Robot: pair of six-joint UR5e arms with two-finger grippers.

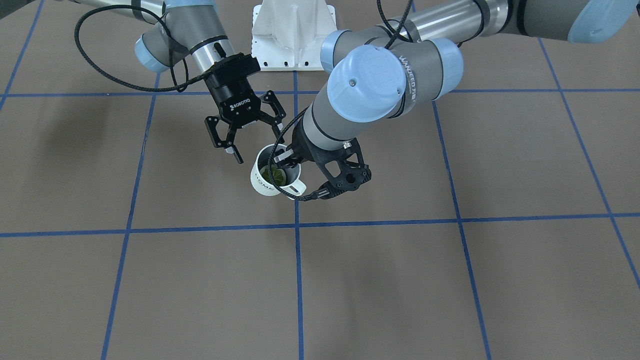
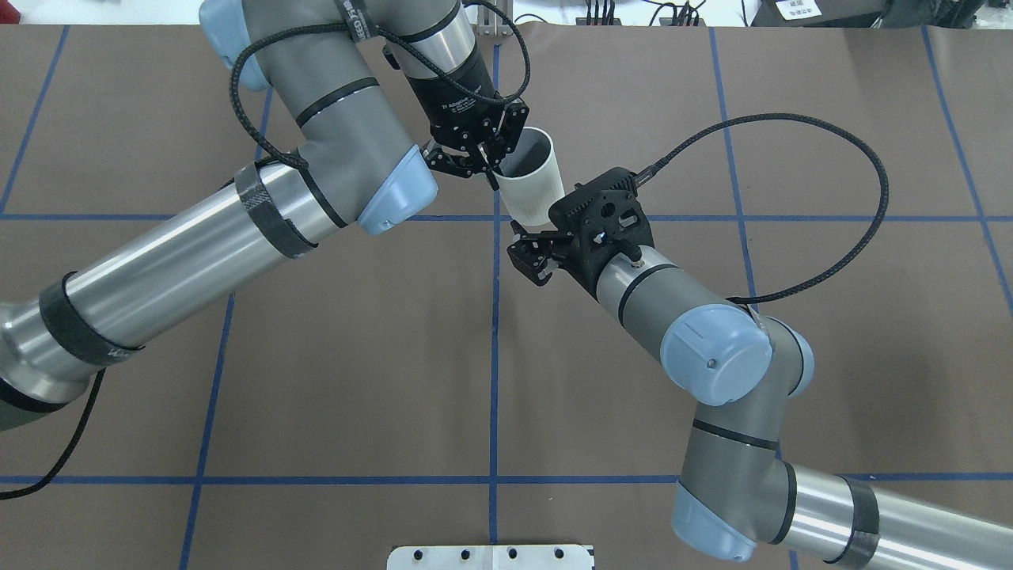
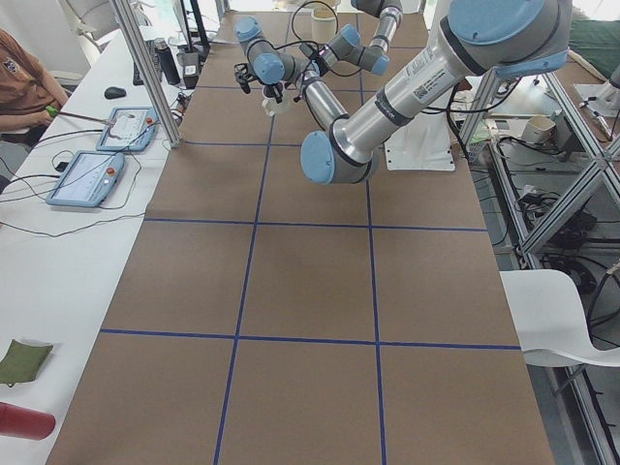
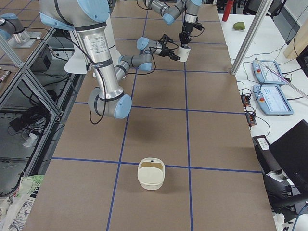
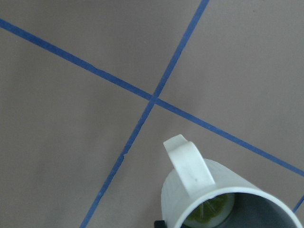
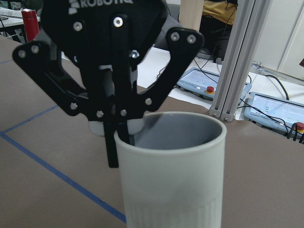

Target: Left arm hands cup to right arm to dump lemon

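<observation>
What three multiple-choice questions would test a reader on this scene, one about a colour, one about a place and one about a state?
1. What colour are the tape lines on the brown table?
A. red
B. blue
C. white

2. Where does the small yellow-green lemon lie?
A. on the table
B. inside the cream-white mug with a loop handle
C. on the white base plate

3. In what state is the right arm's black claw?
A. open, beside the mug
B. shut on the handle
C. shut on the lemon

Answers:
1 B: every grid line is blue.
2 B: the lemon shows through the mug's mouth.
3 A: its fingers stand spread, while the left arm's claw grips the mug's rim.
</observation>
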